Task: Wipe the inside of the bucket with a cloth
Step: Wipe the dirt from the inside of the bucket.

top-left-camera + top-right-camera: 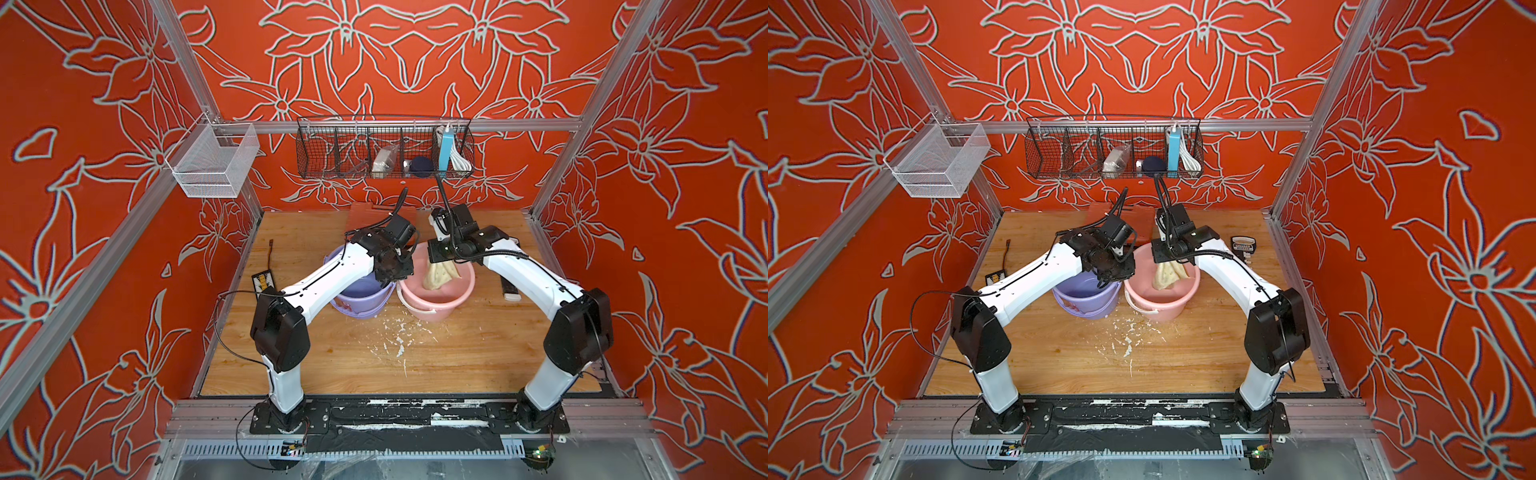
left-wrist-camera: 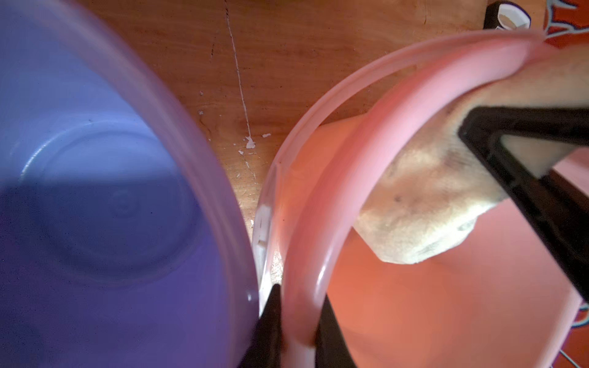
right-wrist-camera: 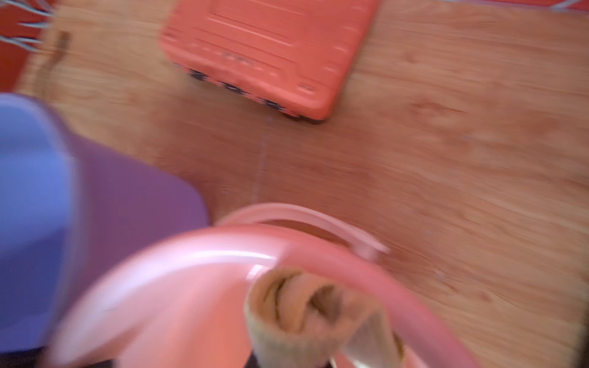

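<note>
Starting in front of the pink bucket (image 1: 455, 301), you see white flecks (image 1: 398, 337) scattered on the wooden table (image 1: 332, 365) in both top views. Just beside the pink bucket, on its left, stands the purple bucket (image 1: 360, 293). Only the left wrist view shows you that the left gripper (image 2: 299, 298) is pinched narrow on the pink bucket's rim, one finger outside and one inside; from above, the wrist hides this. The cloth (image 1: 439, 275) hangs bunched inside the pink bucket, clamped in the closed right gripper (image 2: 478, 133). The arm covers that gripper's jaws in the top views, and you cannot tell whether the cloth's tip reaches the floor. The right wrist view is blurred, yet it shows plainly the orange case (image 3: 271, 54) lying flat behind the pink bucket.
</note>
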Controlling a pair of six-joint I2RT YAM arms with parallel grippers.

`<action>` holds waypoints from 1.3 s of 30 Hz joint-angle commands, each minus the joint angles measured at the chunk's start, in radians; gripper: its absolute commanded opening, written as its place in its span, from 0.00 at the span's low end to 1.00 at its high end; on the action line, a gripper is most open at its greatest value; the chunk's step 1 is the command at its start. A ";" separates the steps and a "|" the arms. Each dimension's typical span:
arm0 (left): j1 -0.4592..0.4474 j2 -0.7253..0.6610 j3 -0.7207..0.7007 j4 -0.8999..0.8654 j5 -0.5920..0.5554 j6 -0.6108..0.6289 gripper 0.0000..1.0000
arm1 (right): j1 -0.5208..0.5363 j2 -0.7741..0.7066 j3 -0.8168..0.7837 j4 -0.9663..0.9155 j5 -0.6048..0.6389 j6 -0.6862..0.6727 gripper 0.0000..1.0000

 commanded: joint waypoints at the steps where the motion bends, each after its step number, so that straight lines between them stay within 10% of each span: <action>1: -0.006 -0.048 0.025 -0.035 -0.087 0.034 0.00 | -0.010 -0.041 0.007 -0.109 0.227 -0.034 0.00; 16: -0.112 -0.005 0.111 0.081 -0.310 0.123 0.00 | -0.010 -0.180 -0.118 -0.346 0.328 -0.046 0.00; 34: -0.119 -0.070 0.003 0.219 -0.289 0.104 0.00 | -0.010 -0.282 -0.343 -0.127 -0.545 0.055 0.00; 39: -0.124 -0.076 -0.009 0.223 -0.292 0.098 0.00 | -0.009 -0.274 -0.304 -0.093 -0.519 0.099 0.00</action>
